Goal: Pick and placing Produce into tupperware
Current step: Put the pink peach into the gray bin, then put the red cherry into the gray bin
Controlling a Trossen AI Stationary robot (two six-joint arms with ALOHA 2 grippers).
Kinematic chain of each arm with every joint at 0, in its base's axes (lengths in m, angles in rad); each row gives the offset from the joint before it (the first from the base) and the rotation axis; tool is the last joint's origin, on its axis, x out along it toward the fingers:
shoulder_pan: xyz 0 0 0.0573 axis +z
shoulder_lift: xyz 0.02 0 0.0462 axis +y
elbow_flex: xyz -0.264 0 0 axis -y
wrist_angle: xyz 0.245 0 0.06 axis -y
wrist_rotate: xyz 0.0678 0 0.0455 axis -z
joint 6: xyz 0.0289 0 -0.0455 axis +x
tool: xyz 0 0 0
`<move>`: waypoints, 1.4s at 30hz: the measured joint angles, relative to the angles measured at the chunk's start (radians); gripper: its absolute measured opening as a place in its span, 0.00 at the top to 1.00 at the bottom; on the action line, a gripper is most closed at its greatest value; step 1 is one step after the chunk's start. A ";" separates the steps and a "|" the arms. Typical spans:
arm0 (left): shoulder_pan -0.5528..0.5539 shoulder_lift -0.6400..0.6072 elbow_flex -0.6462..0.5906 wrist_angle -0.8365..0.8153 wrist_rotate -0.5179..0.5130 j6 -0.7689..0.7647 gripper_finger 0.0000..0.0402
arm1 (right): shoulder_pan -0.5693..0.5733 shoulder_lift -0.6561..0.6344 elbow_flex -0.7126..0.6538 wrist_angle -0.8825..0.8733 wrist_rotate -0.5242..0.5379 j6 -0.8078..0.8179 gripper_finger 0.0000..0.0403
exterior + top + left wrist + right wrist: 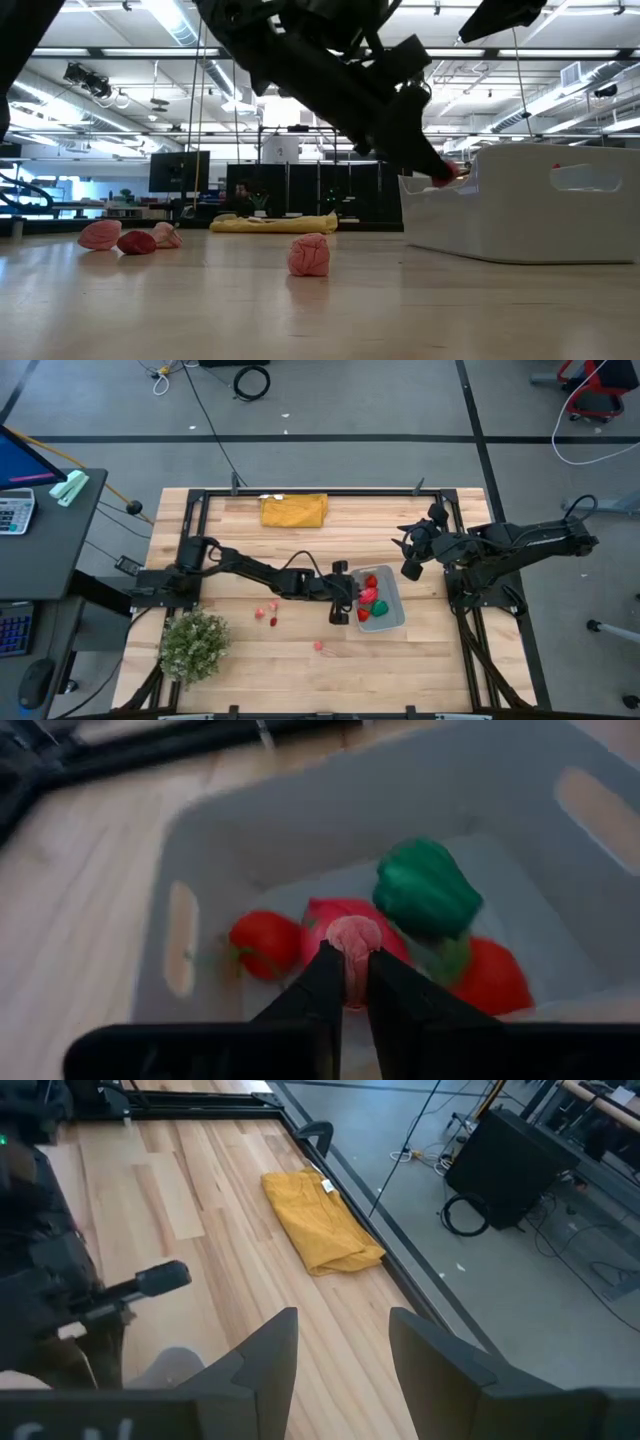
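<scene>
The pale blue-grey tupperware [397, 622] stands right of the table's middle. It holds a green pepper [425, 888] and red pieces [265, 942]. My left gripper [352, 960] reaches over its left rim, shut on a small pink produce piece [353, 940]. More pink and red pieces lie on the wood to its left [266, 613], and one lies nearer the front [320, 647]. In the low view they show as a small group [135, 240] and one alone [309, 254]. My right gripper [345, 1350] hangs open above the table's right side, touching nothing. My left gripper pinches the pink piece by its two sides [353, 970] between its two fingertips. The fingers slant downward from the table's left, over the tupperware's rim. The piece sits above the red pieces inside; whether it touches them I cannot tell.
A mustard-yellow folded cloth [293, 510] lies at the table's far edge. A bushy pale-green plant [195, 643] stands at the near left corner. A black frame [330, 491] runs round the tabletop. Bare wood shows between the plant and the tupperware.
</scene>
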 joint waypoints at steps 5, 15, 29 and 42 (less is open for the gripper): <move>0.000 0.011 0.008 0.035 -0.014 0.019 0.87 | 0.000 0.000 0.000 0.000 -0.001 0.011 0.58; 0.000 0.008 0.008 0.018 -0.067 0.121 0.60 | 0.000 0.000 0.000 0.000 -0.001 0.010 0.58; -0.102 -0.237 0.007 -0.568 -0.371 0.011 0.46 | 0.000 0.000 0.000 -0.001 0.000 -0.001 0.58; -0.216 -0.393 -0.010 -1.380 -0.274 -0.914 0.54 | 0.000 0.000 0.000 -0.001 0.000 -0.003 0.58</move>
